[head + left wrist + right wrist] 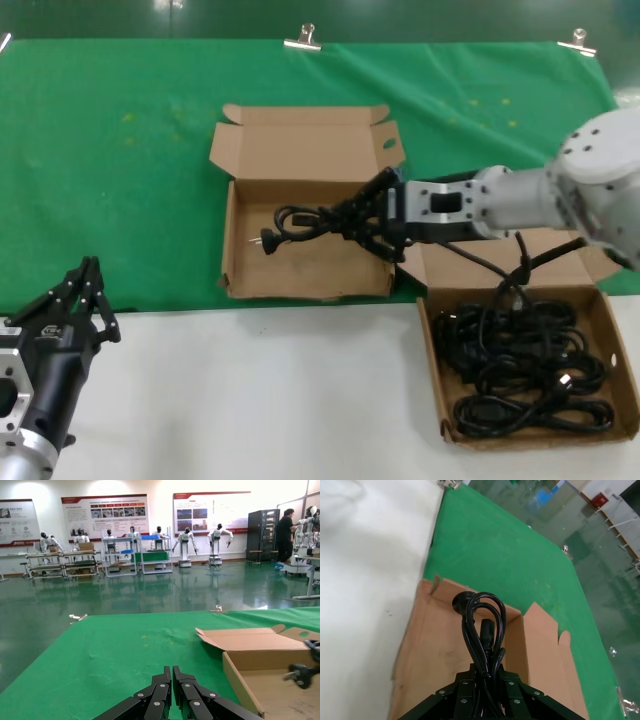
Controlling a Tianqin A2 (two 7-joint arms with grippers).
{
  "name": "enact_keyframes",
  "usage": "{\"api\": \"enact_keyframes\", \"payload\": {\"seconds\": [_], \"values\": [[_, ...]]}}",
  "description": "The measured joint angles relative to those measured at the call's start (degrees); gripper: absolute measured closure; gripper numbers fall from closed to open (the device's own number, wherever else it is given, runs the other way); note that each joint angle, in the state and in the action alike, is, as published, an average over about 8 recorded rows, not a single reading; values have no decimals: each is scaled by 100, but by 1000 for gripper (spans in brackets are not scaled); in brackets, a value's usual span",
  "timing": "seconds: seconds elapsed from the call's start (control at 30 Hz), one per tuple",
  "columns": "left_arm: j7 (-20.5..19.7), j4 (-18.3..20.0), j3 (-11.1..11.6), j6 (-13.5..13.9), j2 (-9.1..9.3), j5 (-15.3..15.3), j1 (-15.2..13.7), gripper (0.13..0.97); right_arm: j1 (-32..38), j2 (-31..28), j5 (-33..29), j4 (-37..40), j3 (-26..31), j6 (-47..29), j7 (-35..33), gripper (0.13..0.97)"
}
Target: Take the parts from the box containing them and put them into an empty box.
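My right gripper (pixel 352 215) is shut on a black coiled power cord (pixel 300 222) and holds it over the inside of the empty brown cardboard box (pixel 300 275) on the green cloth. In the right wrist view the cord (pixel 482 625) runs out from between the fingers above the box floor (pixel 432 655). The box containing the parts (pixel 612 330) stands at the front right with several black cords (pixel 525 365) piled in it. My left gripper (pixel 85 275) is shut and empty at the front left, apart from both boxes; it also shows in the left wrist view (pixel 172 680).
The green cloth (pixel 120 160) covers the back of the table, held by metal clips (pixel 303 40) at the far edge. The front is white tabletop (pixel 250 390). The empty box's lid (pixel 305 145) stands open toward the back.
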State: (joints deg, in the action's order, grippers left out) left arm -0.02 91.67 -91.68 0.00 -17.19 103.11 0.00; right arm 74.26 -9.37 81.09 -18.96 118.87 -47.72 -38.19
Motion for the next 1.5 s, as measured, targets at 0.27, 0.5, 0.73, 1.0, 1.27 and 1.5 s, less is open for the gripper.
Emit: {"api": "enact_keyframes", "payload": {"seconds": [0.27, 0.5, 0.73, 1.0, 1.27, 1.5], "values": [[0, 0, 0, 0, 0, 0, 0, 929, 334, 694, 198, 1315, -227, 736, -907, 870], [0, 0, 0, 0, 0, 0, 0, 929, 213, 891, 779, 1492, 59, 1271, -1241, 871], [0, 0, 0, 0, 0, 0, 0, 929, 14, 927, 1980, 1370, 846, 1730, -1661, 871], [0, 0, 0, 0, 0, 0, 0, 929, -135, 935, 3325, 1297, 1792, 2063, -2087, 826], [0, 0, 0, 0, 0, 0, 0, 929, -178, 937, 4047, 1333, 2325, 2124, -2221, 731], [0, 0, 0, 0, 0, 0, 0, 929, -172, 937, 4228, 1405, 2375, 2103, -2281, 609]]}}
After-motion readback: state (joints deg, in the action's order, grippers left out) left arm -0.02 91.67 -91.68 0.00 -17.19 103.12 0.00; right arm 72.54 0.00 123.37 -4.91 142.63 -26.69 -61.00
